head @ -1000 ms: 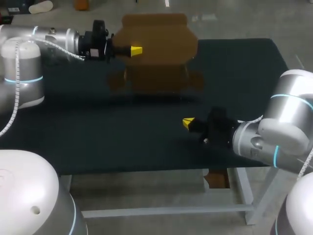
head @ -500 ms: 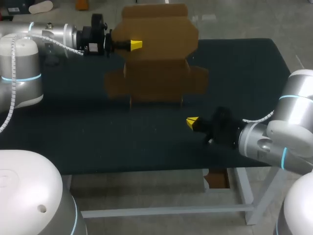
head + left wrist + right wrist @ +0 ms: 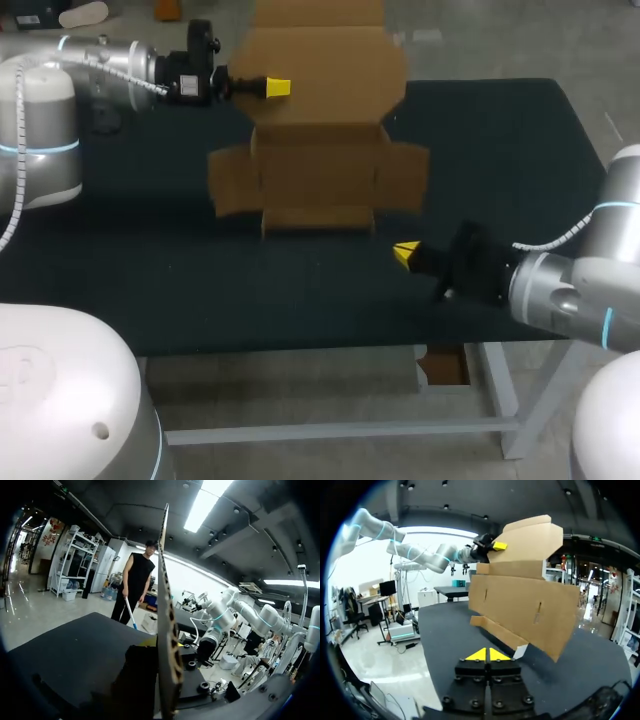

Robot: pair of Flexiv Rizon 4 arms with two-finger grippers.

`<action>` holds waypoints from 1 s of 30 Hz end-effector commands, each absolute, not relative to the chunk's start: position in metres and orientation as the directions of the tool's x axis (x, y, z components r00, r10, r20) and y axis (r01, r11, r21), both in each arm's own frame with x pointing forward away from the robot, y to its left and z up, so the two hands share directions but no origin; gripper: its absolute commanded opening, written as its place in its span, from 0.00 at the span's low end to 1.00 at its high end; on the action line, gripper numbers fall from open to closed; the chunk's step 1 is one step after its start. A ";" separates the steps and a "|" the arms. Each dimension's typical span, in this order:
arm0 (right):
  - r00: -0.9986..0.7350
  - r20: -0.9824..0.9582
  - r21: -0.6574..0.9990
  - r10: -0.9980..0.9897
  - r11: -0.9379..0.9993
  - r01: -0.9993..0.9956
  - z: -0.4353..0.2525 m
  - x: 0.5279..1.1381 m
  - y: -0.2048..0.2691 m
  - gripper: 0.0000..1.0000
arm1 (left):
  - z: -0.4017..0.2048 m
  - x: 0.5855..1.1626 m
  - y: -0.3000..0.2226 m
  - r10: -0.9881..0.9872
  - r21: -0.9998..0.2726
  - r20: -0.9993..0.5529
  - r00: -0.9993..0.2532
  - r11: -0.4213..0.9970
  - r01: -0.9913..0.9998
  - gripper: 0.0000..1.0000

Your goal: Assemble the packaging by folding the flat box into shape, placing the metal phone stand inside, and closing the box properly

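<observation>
Left gripper seemingly pinches flat box edge — right gripper apart.

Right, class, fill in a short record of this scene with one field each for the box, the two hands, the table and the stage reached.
flat box: brown cardboard, unfolded, held up above the table
left hand: shut on the flat box's upper left edge
right hand: fingers together, empty, low beside the flat box's lower right corner
table: dark top
stage: folding not yet done
</observation>
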State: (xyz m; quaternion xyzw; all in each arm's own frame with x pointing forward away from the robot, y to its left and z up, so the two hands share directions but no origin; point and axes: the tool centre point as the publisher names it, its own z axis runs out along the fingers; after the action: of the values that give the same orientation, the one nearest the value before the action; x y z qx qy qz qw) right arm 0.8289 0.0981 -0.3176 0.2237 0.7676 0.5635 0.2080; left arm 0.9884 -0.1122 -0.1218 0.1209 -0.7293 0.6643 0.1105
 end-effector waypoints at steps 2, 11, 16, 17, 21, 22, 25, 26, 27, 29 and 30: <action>-0.822 -0.075 0.959 0.564 0.267 0.095 -0.315 0.823 0.091 0.00 | -0.129 0.998 -0.110 0.033 -0.929 0.365 -0.930 0.085 -0.361 0.00; -0.829 -0.077 0.958 0.554 0.271 0.092 -0.319 0.819 0.093 0.00 | -0.147 1.010 -0.112 0.070 -0.892 0.449 -0.891 0.082 -0.444 0.00; -0.832 -0.071 0.957 0.550 0.271 0.098 -0.322 0.819 0.094 0.00 | -0.155 1.016 -0.114 0.080 -0.879 0.475 -0.877 0.087 -0.468 0.00; -0.834 -0.070 0.957 0.548 0.273 0.098 -0.322 0.819 0.095 0.00 | -0.157 1.016 -0.115 0.078 -0.879 0.475 -0.876 0.087 -0.469 0.00; -0.836 -0.072 0.956 0.543 0.277 0.098 -0.323 0.819 0.097 0.00 | -0.159 1.017 -0.115 0.069 -0.881 0.471 -0.879 0.088 -0.465 0.00; -0.837 -0.072 0.956 0.542 0.278 0.098 -0.323 0.819 0.097 0.00 | -0.160 1.017 -0.115 0.071 -0.881 0.470 -0.880 0.088 -0.464 0.00; -0.840 -0.071 0.955 0.538 0.280 0.098 -0.324 0.820 0.099 0.00 | -0.162 1.016 -0.116 0.055 -0.889 0.453 -0.890 0.094 -0.447 0.00; -0.841 -0.071 0.955 0.536 0.281 0.098 -0.324 0.820 0.100 0.00 | -0.163 1.016 -0.116 0.044 -0.894 0.442 -0.896 0.098 -0.437 0.00; -0.842 -0.070 0.954 0.534 0.281 0.099 -0.325 0.820 0.101 0.00 | -0.164 1.015 -0.117 0.047 -0.896 0.440 -0.897 0.098 -0.434 0.00; -0.844 -0.069 0.954 0.531 0.283 0.101 -0.327 0.821 0.103 0.00 | -0.165 1.014 -0.117 0.029 -0.904 0.418 -0.908 0.105 -0.413 0.00; -0.845 -0.068 0.953 0.530 0.285 0.102 -0.327 0.821 0.104 0.00 | -0.166 1.012 -0.117 0.034 -0.906 0.415 -0.909 0.103 -0.410 0.00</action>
State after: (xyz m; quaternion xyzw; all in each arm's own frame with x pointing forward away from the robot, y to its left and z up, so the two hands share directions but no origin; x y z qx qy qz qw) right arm 0.8171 0.1003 -0.3251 0.2036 0.7767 0.5641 0.1925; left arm 1.0156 -0.1169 -0.1655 0.1294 -0.7222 0.6572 0.1728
